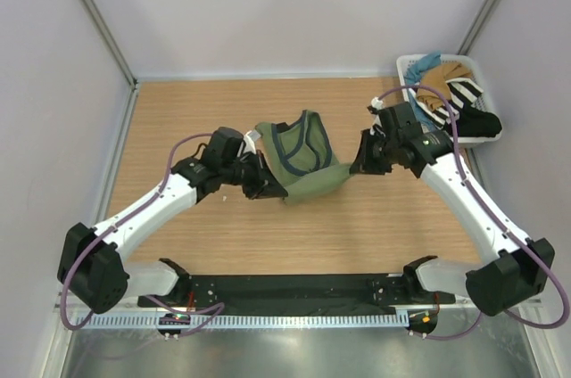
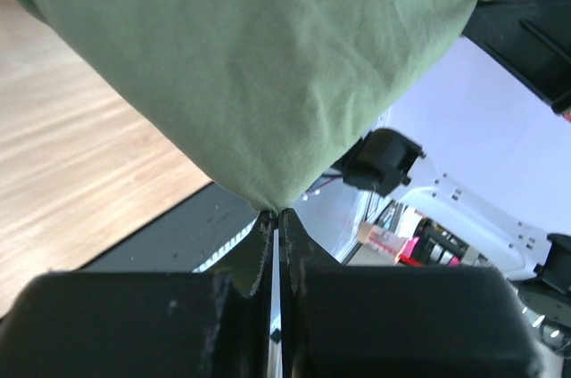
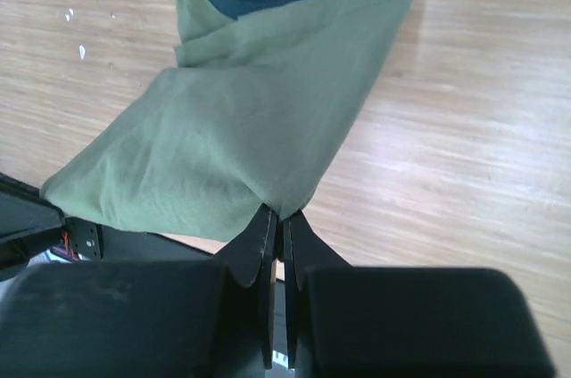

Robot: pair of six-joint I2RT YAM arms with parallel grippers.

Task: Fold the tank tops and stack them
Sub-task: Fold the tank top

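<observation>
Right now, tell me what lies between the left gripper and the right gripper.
The olive green tank top spans it, pinched by left gripper and right gripper, shown in the top external view.

The wooden table (image 1: 223, 244) bears an olive tank top (image 1: 317, 182).

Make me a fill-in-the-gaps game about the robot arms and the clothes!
1. The tank top pinched by the left gripper and the right gripper is olive ___.
2. Its neck trim is dark ___.
3. The striped garment lies in a white ___.
4. Both grippers' jaws are ___ on the cloth.

Missing words: green; blue; basket; shut.
</observation>
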